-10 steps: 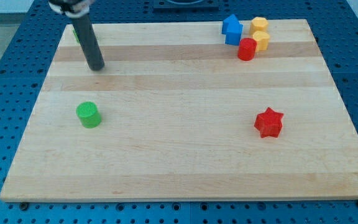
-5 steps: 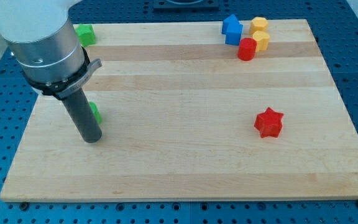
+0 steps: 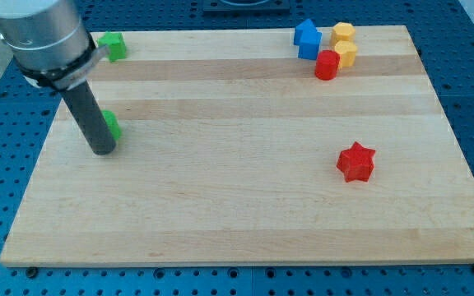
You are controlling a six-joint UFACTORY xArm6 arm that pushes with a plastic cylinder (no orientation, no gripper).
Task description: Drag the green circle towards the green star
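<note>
- My tip (image 3: 103, 150) was seen set on the wooden board (image 3: 245, 214), near the view's left edge; no gripper was fitted, just a bare rod.
- The green circle (image 3: 111, 126) was found touching the rod, just up and right of the tip, mostly hidden behind it.
- The green star (image 3: 113, 45) was placed at the board's top-left corner, well apart from the circle.
- Two blue blocks (image 3: 307, 39), two yellow blocks (image 3: 344, 44) & a red block (image 3: 327, 65) were clustered top right.
- A red star (image 3: 355, 162) was seen alone, right of centre.
</note>
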